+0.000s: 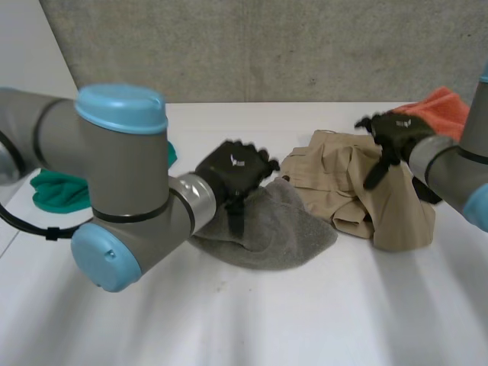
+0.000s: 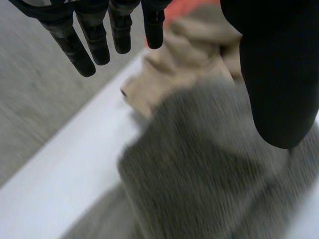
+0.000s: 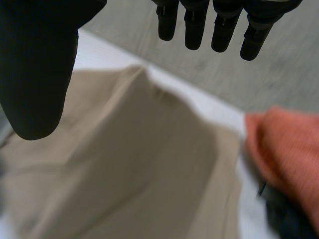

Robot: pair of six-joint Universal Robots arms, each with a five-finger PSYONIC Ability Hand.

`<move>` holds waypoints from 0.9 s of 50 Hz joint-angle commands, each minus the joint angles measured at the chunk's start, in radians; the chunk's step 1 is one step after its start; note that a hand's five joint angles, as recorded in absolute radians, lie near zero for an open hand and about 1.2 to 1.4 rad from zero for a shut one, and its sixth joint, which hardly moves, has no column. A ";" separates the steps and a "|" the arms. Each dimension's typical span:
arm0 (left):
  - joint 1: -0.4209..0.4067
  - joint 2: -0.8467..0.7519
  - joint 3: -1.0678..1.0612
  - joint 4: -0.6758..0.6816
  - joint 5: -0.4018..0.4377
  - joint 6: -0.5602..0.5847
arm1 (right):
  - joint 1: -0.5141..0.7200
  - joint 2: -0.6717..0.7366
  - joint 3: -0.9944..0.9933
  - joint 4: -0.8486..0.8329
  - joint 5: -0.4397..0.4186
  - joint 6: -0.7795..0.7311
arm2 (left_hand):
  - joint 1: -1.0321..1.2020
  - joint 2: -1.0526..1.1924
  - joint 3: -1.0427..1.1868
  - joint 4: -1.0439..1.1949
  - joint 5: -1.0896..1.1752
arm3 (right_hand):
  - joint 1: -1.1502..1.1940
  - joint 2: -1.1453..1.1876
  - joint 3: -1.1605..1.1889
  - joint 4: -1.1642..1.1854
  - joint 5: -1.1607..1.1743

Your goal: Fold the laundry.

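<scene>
As the head view looks down on the white table (image 1: 229, 320), the left hand (image 1: 229, 169) hovers over a crumpled grey towel (image 1: 282, 232). The right hand (image 1: 393, 133) hangs above a rumpled beige garment (image 1: 381, 206) lying just beside the towel. An orange cloth (image 1: 446, 107) lies beyond the right hand, and a green cloth (image 1: 57, 191) sits behind the left arm (image 1: 114, 175). From the left wrist view, the left hand's fingers (image 2: 94, 42) are straight and spread well away from the thumb (image 2: 276, 89), holding nothing. The towel is under its palm and the beige garment lies past its fingertips. From the right wrist view, the right hand is just as wide and empty, with the beige garment under its palm and the orange cloth beside it. Both pieces look soft, light and limp, so they will probably sag when lifted and slide on the smooth table. The towel seems thicker and easier to grip. A pinch at a corner or free edge should serve better than the bunched middle, though the corners are hard to pick out in these heaps.
</scene>
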 commanded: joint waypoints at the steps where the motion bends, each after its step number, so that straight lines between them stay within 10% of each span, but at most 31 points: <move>1: 0.026 -0.170 0.039 0.045 -0.006 0.132 | -0.016 -0.080 0.225 -0.077 -0.074 -0.008 | -0.036 -0.035 -0.039 -0.029 -0.053 | -0.052 -0.041 -0.034 -0.036 -0.049; 5: 0.034 -0.245 0.090 0.102 -0.026 0.146 | -0.026 -0.127 0.341 -0.189 -0.118 -0.022 | 0.037 0.038 0.034 0.044 0.020 | -0.052 -0.041 -0.034 -0.036 -0.049; 9: 0.040 -0.256 0.128 0.110 -0.078 0.140 | -0.029 -0.146 0.402 -0.263 -0.128 -0.031 | 1.184 1.185 1.181 1.191 1.167 | -0.052 -0.041 -0.034 -0.036 -0.049; 29: 0.500 0.002 0.414 0.136 -0.161 -0.110 | -0.007 -0.152 0.405 -0.269 -0.128 -0.036 | 1.185 1.187 1.183 1.193 1.169 | -0.052 -0.041 -0.034 -0.036 -0.049; 45: 0.595 -0.356 0.529 0.126 -0.212 0.180 | -0.001 -0.126 0.410 -0.269 -0.126 -0.052 | 1.185 1.187 1.183 1.193 1.169 | -0.052 -0.041 -0.034 -0.036 -0.049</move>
